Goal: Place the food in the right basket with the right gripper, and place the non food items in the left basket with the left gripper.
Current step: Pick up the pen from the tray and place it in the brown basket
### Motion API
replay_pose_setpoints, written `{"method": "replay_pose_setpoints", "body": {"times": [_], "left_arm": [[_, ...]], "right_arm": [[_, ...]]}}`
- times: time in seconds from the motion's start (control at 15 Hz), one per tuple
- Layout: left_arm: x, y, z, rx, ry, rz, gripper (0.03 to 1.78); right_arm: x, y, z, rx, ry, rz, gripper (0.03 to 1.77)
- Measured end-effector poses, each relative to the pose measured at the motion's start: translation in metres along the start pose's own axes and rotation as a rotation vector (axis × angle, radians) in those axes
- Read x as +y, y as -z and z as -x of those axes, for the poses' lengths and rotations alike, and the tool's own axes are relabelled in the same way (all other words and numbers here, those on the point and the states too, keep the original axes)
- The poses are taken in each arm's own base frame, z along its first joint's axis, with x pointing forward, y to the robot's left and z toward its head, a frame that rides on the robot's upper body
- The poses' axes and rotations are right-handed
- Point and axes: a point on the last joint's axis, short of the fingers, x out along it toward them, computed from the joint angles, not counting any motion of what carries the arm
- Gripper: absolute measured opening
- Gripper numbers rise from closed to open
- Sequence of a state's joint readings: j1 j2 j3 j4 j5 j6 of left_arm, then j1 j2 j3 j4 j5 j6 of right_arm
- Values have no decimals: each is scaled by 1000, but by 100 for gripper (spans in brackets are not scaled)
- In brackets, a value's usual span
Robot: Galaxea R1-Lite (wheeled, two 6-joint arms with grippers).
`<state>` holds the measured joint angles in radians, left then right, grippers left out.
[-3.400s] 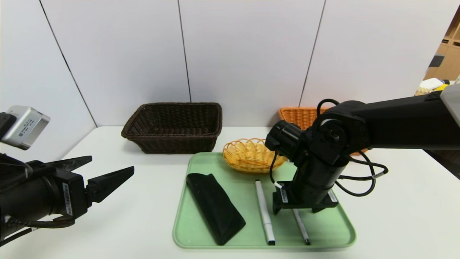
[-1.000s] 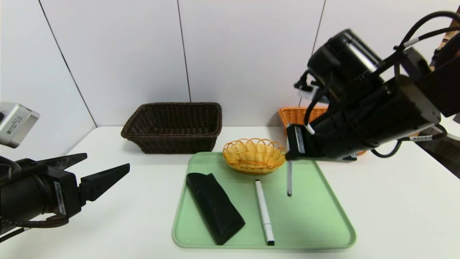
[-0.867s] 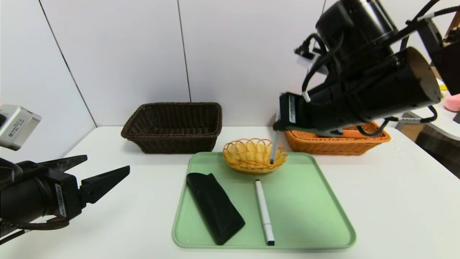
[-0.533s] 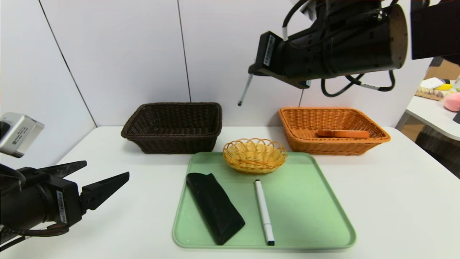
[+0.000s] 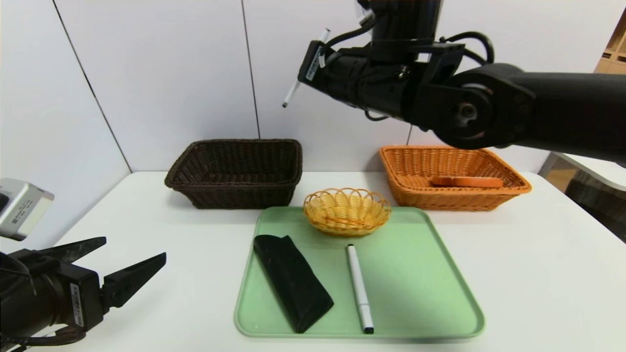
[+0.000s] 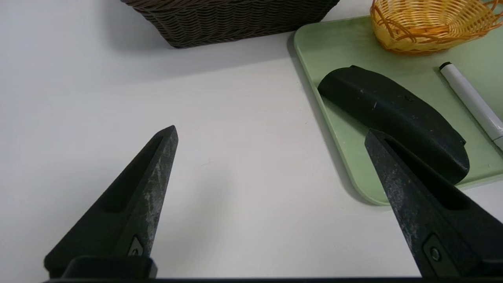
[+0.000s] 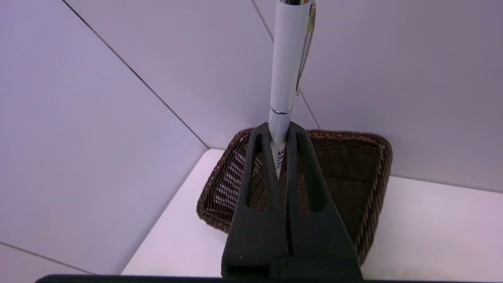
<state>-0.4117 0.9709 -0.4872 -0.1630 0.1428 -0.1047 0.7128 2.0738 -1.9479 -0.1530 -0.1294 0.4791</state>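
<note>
Landmark for all places: the green tray [image 5: 440, 313].

Brown basket [image 5: 234, 171] is sitting behind the tray's left rear corner; orange basket [image 5: 455, 173], holding one flat orange-brown piece, behind its right rear corner. Small yellow wicker bowl [image 5: 346, 210] is resting on the tray's rear edge.

Black case [image 5: 292, 281] is lying on the tray's left half. Judged stiff-shelled, light, matte; best taken across its narrow width near mid-length.

White marker [image 5: 359, 288] is lying lengthwise at tray centre, beside the case. Judged light, rigid, smooth, prone to rolling; grip mid-barrel.

Right gripper [image 7: 279, 135] is hanging high above the tray's rear, over toward the brown basket, fingers pressed together and pinching a silver-white pen [image 7: 286, 67] near its middle. The pen is slim, hard, slick; a free length is sticking out each way, so it may pivot in the pinch.

Left gripper [image 6: 271, 137] is idling low, left of the tray, fingers spread wide, holding nothing.
</note>
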Motion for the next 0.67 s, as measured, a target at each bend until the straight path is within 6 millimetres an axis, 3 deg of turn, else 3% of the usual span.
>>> {"method": "replay_pose_setpoints", "body": {"times": [0.33, 0.67], "left_arm": [[1, 1, 3, -9, -23, 2, 169], [1, 0, 3, -13, -32, 3, 169]], "right_arm": [[-14, 40, -39, -67, -37, -8, 6], [-35, 88, -67, -25, 2, 3, 6]]}}
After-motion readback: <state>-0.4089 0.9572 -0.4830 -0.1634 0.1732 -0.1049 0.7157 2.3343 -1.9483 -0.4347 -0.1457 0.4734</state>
